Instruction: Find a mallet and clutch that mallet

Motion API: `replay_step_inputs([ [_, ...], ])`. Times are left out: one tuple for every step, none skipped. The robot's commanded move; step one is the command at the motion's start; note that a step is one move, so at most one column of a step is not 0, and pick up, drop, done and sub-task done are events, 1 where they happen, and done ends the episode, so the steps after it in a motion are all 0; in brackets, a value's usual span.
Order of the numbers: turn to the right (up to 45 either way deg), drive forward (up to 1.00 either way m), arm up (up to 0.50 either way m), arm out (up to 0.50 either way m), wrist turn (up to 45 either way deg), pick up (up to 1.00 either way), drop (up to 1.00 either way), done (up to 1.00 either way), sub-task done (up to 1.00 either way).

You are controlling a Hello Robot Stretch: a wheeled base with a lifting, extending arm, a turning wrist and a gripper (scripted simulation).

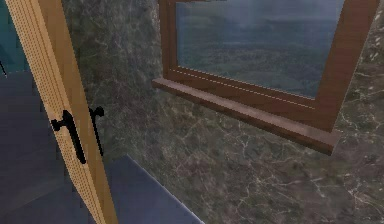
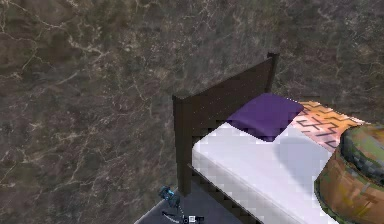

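Door: a light wooden door point(image 1: 55, 90) stood at the forward view's left, seen close up.
Door handle: a black handle point(image 1: 70, 135) stuck out from the door's edge.
Wall ahead: a dark stone-look wall point(image 1: 130, 70) with pale veins ran behind the door and under the window.
Window: a big window point(image 1: 260, 45) with a brown wooden frame sat in that wall, and a brown sill point(image 1: 245, 110) ran along its bottom.
Floor ahead: a strip of blue-grey floor point(image 1: 150, 200) lay between the door and the wall.
Bed: in the arm side view a bed point(image 2: 250, 170) with a white sheet stood against the same kind of dark wall point(image 2: 80, 90).
Headboard: a dark board point(image 2: 215, 105) stood up at the end of the bed, against the wall.
Pillow: a purple pillow point(image 2: 265, 115) lay on the bed just beside the headboard.
Cover: an orange patterned cloth point(image 2: 325, 125) lay on the bed next to the pillow.
Round thing: a brown and green round thing point(image 2: 355, 170) sat at the arm side view's right edge, maybe a basket.
Small bits: a few tiny blue and dark bits point(image 2: 172, 200) lay on the floor by the corner of the bed, too small for me to name.
Mallet: I could not tell where it was.
Jaws: I could not tell how they stood.
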Motion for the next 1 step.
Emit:
replay_step_inputs([
  [0.0, 0.00, 0.00, 0.00, 0.0, 1.00, 0.00, 0.00, 0.00],
])
